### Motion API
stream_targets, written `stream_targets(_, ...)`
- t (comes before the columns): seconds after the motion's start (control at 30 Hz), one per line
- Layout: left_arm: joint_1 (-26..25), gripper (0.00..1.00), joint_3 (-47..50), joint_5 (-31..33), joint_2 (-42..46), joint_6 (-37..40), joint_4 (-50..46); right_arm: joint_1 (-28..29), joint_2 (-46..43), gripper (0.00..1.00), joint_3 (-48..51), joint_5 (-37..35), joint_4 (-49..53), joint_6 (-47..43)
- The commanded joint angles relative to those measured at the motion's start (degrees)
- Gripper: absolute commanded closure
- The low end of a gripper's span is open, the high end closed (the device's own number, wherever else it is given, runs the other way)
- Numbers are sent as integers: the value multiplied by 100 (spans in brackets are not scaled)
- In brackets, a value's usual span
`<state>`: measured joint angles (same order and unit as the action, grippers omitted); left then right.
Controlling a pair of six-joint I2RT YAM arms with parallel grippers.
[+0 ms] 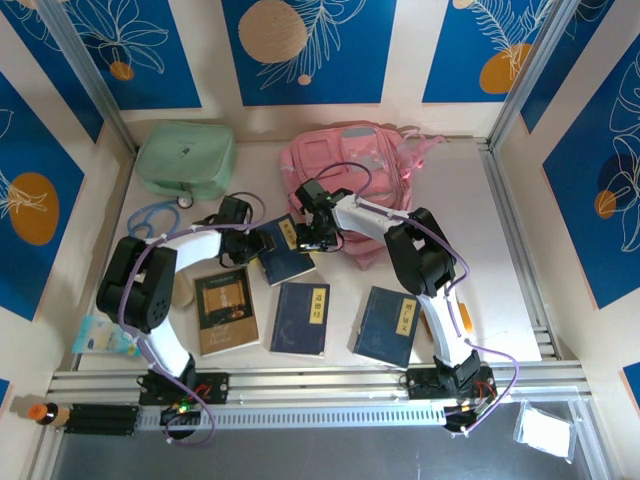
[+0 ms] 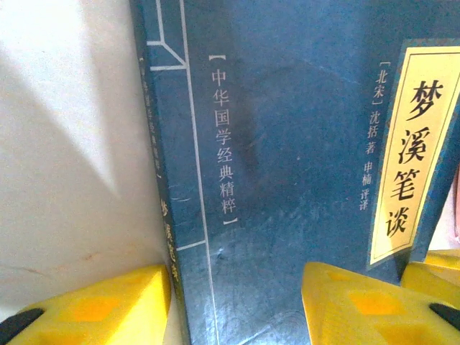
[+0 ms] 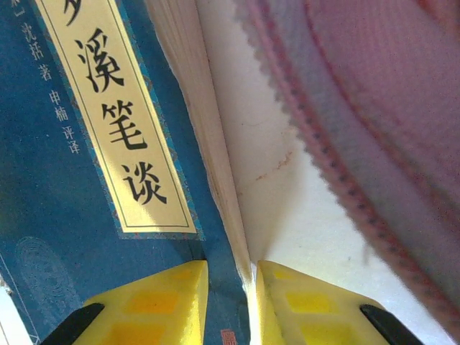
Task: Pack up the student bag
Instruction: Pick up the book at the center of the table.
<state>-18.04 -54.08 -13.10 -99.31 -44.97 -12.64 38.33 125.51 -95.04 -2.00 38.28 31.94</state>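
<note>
The soft pink fabric student bag (image 1: 365,165) slumps at 12 o'clock on the white table (image 1: 510,230), at 1 o'clock from a flat, rectangular dark-blue book (image 1: 285,250). The left gripper (image 2: 233,280) has its yellow jaws spread across the glossy spine. The right gripper (image 3: 230,273) sets narrow jaws astride the pale page edge; a pinch cannot be told.

We're on a deep blue book (image 2: 287,215) with white lettering and a yellow title label (image 2: 417,144) in black characters. The student bag (image 1: 350,160) glows pink, the case (image 1: 187,158) mint green, wall panels (image 1: 140,50) blue with white leaves and orange discs.
</note>
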Motion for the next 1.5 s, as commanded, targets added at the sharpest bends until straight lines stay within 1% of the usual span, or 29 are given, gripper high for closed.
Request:
stream_targets(0.0, 46, 48, -109, -207, -220, 6, -77, -36, 263, 76, -47, 2, 328, 22)
stream_targets(0.13, 42, 48, -245, -374, -308, -73, -72, -36, 280, 76, -40, 41, 329, 14)
stream_targets(0.27, 46, 49, -335, -828, -314, -126, 138, -53, 290, 77, -40, 68, 344, 6)
stream_targets(0.37, 45, 55, -285, -1301, -129, -117, 505, -79, 322, 79, -64, 17, 420, 45)
stream_targets(0.47, 14, 58, -45, -1572, 297, -96, 953, -138, 402, 81, -176, -37, 610, 92)
stream_targets(0.57, -2, 61, 392, -1825, 687, -91, 1612, -193, 447, 82, -205, -42, 649, 110)
stream_targets(0.63, 2, 62, 595, -2026, 746, -71, 1937, -219, 480, 83, -209, -46, 656, 93)
stream_targets(0.73, -18, 64, 661, -2239, 579, -30, 2033, -229, 534, 84, -226, -103, 673, 66)
stream_targets(0.87, -37, 66, 733, -2039, 363, -77, 2171, -238, 562, 85, -211, -132, 688, 71)
stream_targets(1.0, -35, 69, 735, -1935, 249, -221, 2433, -230, 537, 86, -198, -150, 702, 84)
stream_targets(1.13, -37, 75, 715, -1811, 271, -260, 2456, -229, 505, 86, -177, -132, 667, 77)
stream_targets(1.33, -20, 84, 724, -1467, 465, -142, 2088, -229, 197, 84, -79, 230, 462, 42)
stream_targets(1.47, 23, 94, 698, -1085, 780, 45, 1668, -281, -369, 77, 157, 499, 157, 61)
